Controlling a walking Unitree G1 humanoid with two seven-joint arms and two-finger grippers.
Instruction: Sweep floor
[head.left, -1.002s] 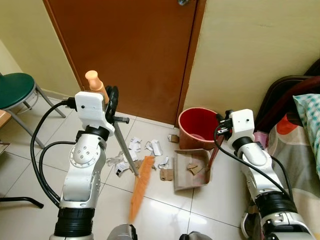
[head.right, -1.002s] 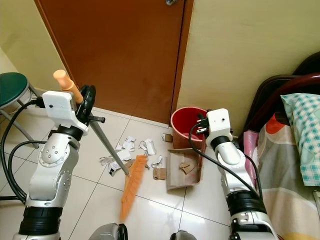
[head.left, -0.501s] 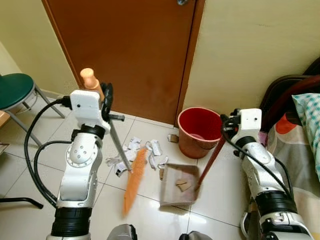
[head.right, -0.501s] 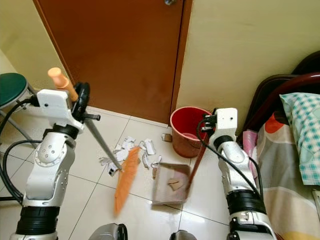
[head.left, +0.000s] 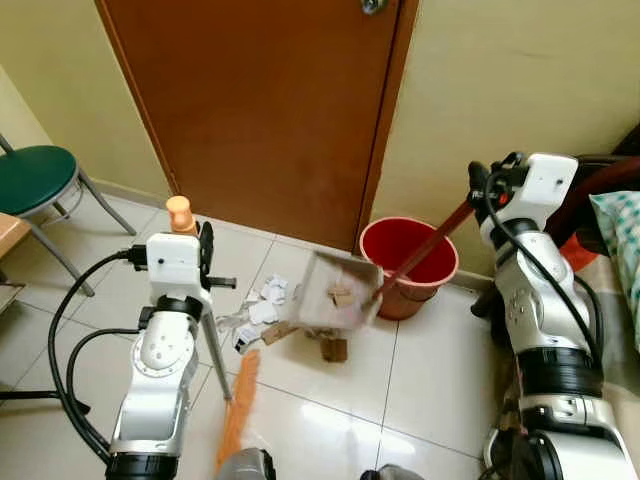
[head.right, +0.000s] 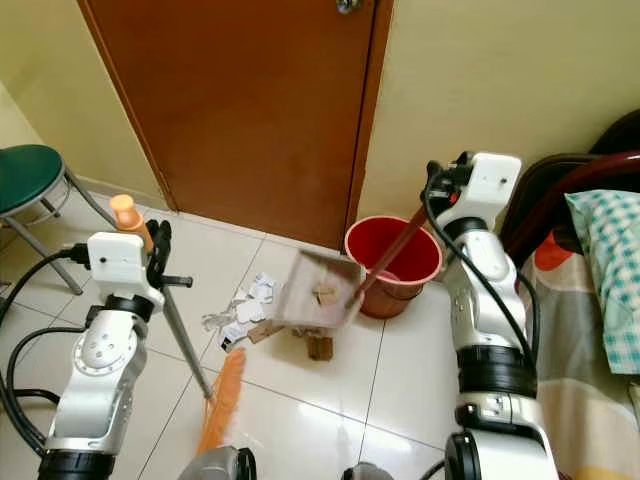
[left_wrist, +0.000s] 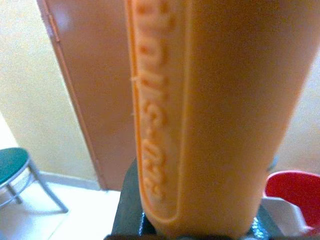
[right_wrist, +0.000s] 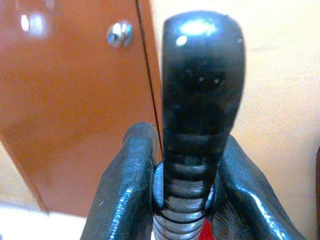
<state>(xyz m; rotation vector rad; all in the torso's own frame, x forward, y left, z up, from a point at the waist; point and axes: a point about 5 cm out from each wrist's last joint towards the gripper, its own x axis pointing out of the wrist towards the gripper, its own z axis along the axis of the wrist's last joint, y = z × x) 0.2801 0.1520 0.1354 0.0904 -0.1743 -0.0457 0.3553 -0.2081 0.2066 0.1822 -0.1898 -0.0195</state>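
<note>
Midway, the right pincer (right_wrist: 182, 200) gripped the dustpan (head.left: 335, 300) aloft just beside the bucket (head.left: 410, 262), best tipped over its rim, while the left pincer (left_wrist: 195, 227) clasped the broom (head.left: 238, 415).

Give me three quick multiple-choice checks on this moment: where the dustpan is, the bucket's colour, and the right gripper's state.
1. Where is the dustpan?
A. flat on the tiles
B. lifted, beside the bucket
C. on the stool

2. What colour is the bucket?
A. red
B. blue
C. white

3. What is the right gripper doing?
A. hanging open
B. gripping the broom
C. shut on the dustpan handle

Answers: 1 B, it hangs tilted above the floor next to the bucket's rim. 2 A, its rim and walls are red. 3 C, the fingers clamp the dark handle.
</note>
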